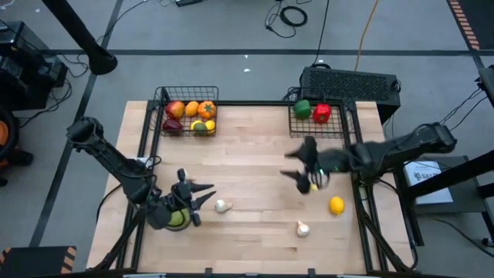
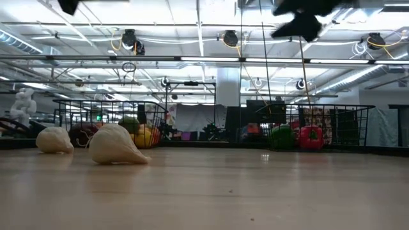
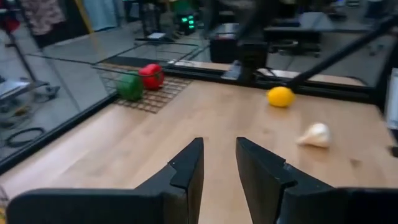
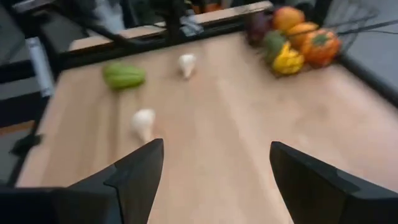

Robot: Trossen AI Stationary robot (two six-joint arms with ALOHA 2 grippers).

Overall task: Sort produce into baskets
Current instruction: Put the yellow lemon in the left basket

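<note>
Fingers of the right gripper [image 4: 214, 171] spread wide, holding nothing above the wooden table [image 1: 255, 166]. Left gripper [image 3: 219, 165] fingers stand slightly parted, empty.

Surface materials: wood table, wire baskets, moulded toy produce.

The table [image 1: 255, 154] is pale wood with visible plank seams and a smooth, faintly sheened finish. Both baskets, left [image 1: 187, 95] and right [image 1: 345, 117], are thin dark wire mesh. The red pepper [image 1: 322, 113] and green pepper [image 1: 302, 109] look like glossy plastic, as does the yellow lemon [image 1: 336, 205]. The garlic bulbs [image 2: 115, 145] [image 2: 54, 140] are off-white and matt, with a slightly ribbed surface. The left gripper [image 3: 219, 163] and right gripper [image 4: 217, 163] have dark, matt, plastic-looking fingers [image 3: 186, 171] [image 4: 140, 168].
</note>
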